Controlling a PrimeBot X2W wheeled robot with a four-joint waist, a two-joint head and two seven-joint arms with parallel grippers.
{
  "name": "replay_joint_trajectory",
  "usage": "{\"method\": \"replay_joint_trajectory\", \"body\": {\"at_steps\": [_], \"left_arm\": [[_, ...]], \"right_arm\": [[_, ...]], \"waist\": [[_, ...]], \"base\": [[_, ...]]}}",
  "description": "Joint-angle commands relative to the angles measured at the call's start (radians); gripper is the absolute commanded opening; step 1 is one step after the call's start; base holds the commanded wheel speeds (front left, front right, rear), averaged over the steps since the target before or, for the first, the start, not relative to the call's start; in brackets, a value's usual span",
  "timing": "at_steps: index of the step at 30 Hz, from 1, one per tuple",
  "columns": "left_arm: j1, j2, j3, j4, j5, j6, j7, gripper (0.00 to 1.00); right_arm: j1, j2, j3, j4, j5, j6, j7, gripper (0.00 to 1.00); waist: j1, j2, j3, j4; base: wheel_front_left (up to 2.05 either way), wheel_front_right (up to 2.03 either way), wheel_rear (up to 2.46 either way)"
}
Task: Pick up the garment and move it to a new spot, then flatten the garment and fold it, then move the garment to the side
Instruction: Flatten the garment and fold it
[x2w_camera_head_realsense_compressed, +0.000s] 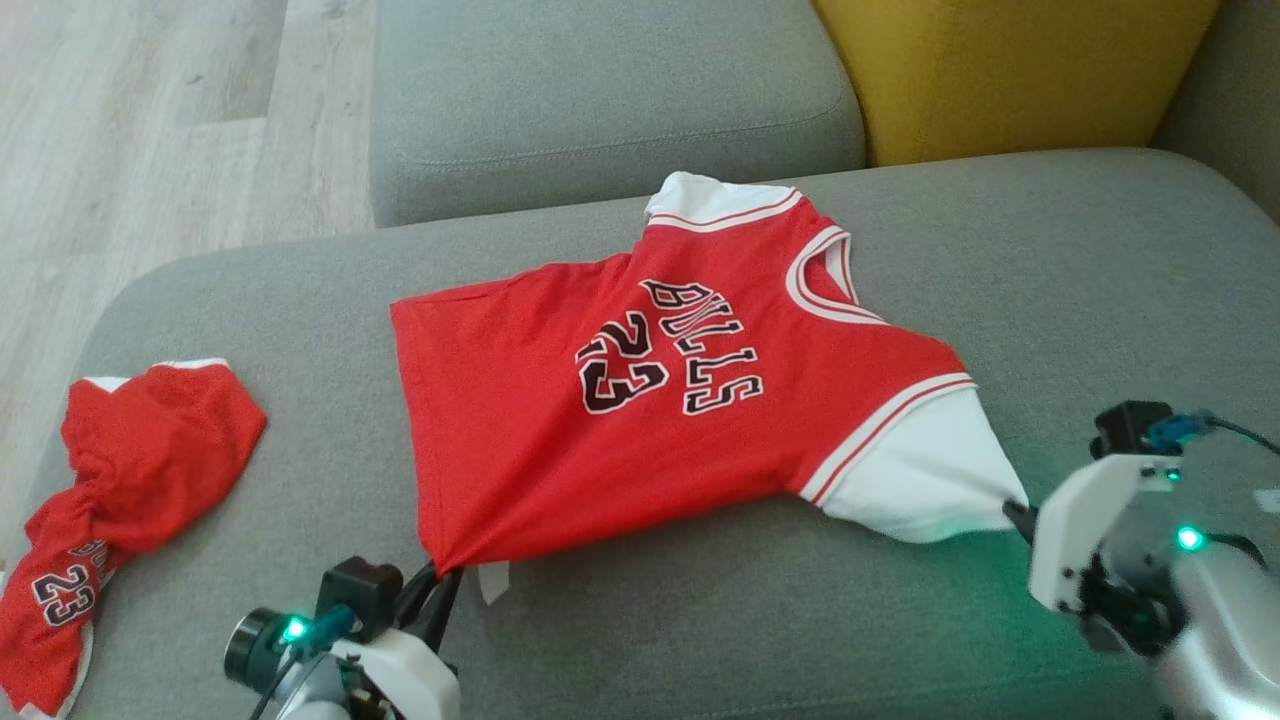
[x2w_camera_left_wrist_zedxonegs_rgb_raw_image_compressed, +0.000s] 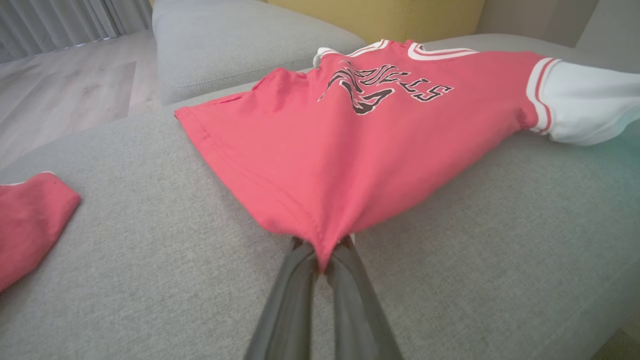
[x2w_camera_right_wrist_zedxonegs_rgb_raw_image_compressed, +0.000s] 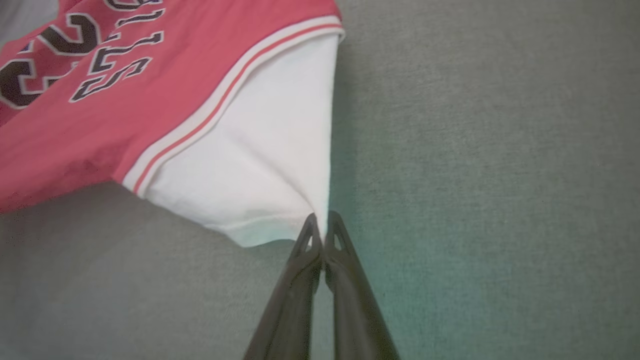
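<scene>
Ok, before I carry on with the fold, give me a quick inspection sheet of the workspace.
Surface: grey sofa seat, smooth.
Job's things: red jersey spread front-up on the seat; hem bunched at the near corner.
Clutter: red shorts crumpled at the seat's left end, apart from the jersey.
Grippers: left gripper shut on the jersey's near hem corner; right gripper shut on the edge of its white sleeve.
Cables: right wrist cable and left wrist cable, both off the cloth.
Surroundings: yellow cushion behind the seat, wood floor, curtain.
</scene>
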Motion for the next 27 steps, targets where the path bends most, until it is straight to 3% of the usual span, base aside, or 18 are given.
{"method": "replay_joint_trajectory", "body": {"at_steps": [1,7,13,20,27], "left_arm": [[-0.029,0.026,0.042,-0.036,0.009,0.007,-0.012,0.0],[-0.029,0.022,0.041,-0.045,0.016,0.005,-0.012,0.0],[-0.03,0.023,0.035,-0.049,0.024,-0.006,-0.012,0.0],[0.007,0.047,-0.007,-0.053,0.029,-0.028,-0.008,0.0],[0.06,0.127,-0.065,-0.131,0.029,-0.043,0.046,0.0]], "right_arm": [[0.023,-0.042,0.013,-0.134,0.047,-0.001,0.076,0.0],[0.168,-0.104,-0.056,-0.44,0.144,-0.001,0.327,0.0],[0.294,-0.09,-0.181,-0.673,0.151,-0.001,0.525,0.0],[0.385,-0.035,-0.25,-0.807,0.13,-0.001,0.68,0.0],[0.427,-0.002,-0.292,-0.875,0.127,-0.001,0.74,0.0]], "waist": [[0.0001,-0.0001,0.002,0.002],[0.0001,-0.0001,0.011,0.01],[0.0001,-0.0001,0.017,0.019],[0.0001,-0.0001,0.011,0.019],[0.0001,-0.0001,0.008,0.02]], "base": [[0.0,0.0,0.0],[0.0,0.0,0.0],[0.0,0.0,0.0],[0.0,0.0,0.0],[0.0,0.0,0.0]]}}
